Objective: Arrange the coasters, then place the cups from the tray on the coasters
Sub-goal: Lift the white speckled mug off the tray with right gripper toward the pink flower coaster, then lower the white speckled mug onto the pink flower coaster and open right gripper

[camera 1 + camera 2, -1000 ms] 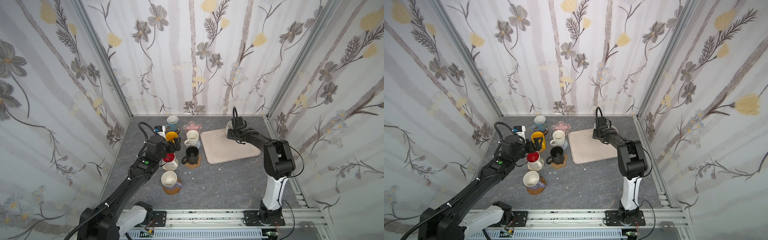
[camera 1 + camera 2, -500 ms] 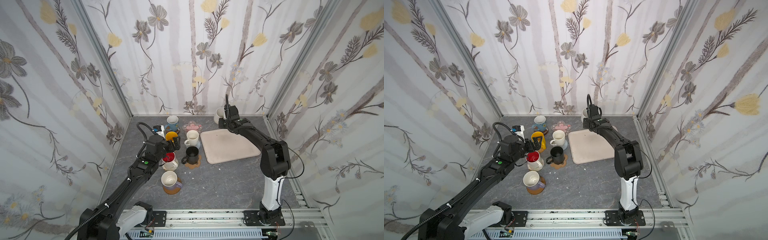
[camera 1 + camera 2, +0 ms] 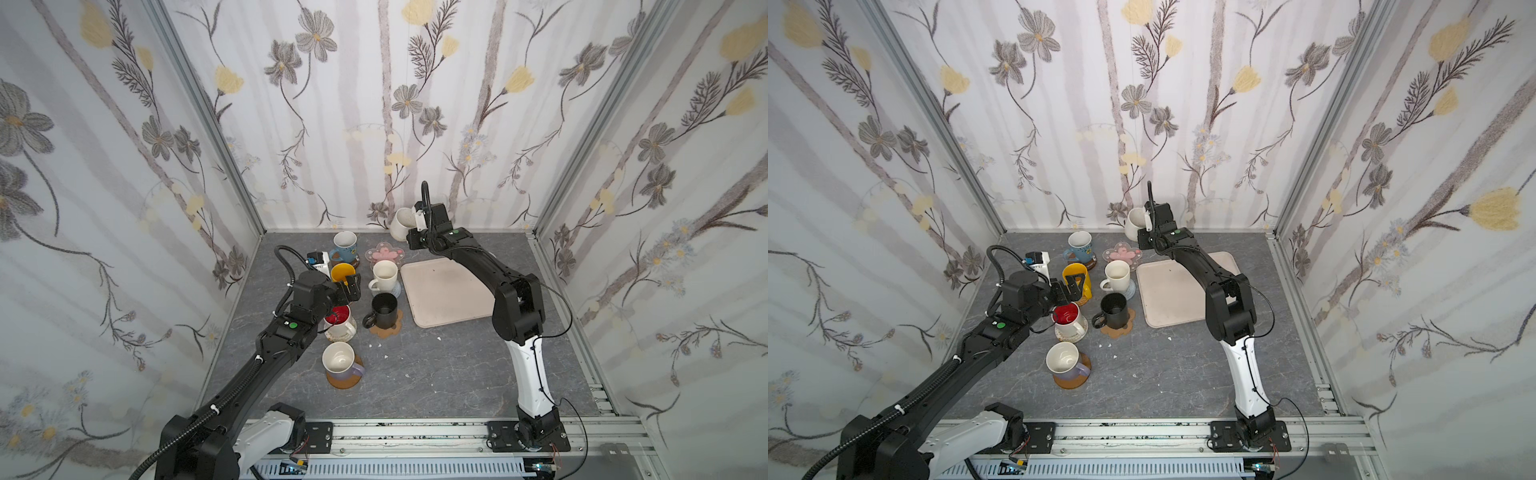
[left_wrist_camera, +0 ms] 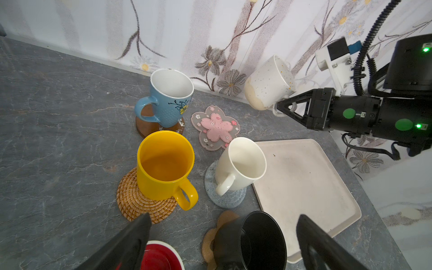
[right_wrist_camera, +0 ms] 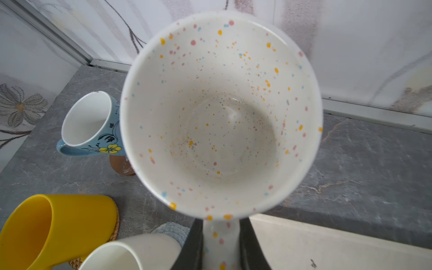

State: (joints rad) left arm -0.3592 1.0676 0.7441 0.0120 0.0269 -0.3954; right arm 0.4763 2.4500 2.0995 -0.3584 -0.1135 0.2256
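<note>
The left gripper [image 3: 351, 286] hangs wide open, holding nothing, near the yellow cup [image 4: 163, 163] on its rattan coaster [image 4: 135, 203]. To the right lies the pink flower coaster [image 4: 216, 126], uncovered — and past it the right gripper [image 4: 280, 108] clamps the speckled cup [image 4: 268, 86] by its handle, aloft near the back wall, off the tray [image 4: 304, 177].

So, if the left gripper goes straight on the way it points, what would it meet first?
Probably the black mug, just ahead between the open jaws of the left gripper; depth is unclear.
</note>
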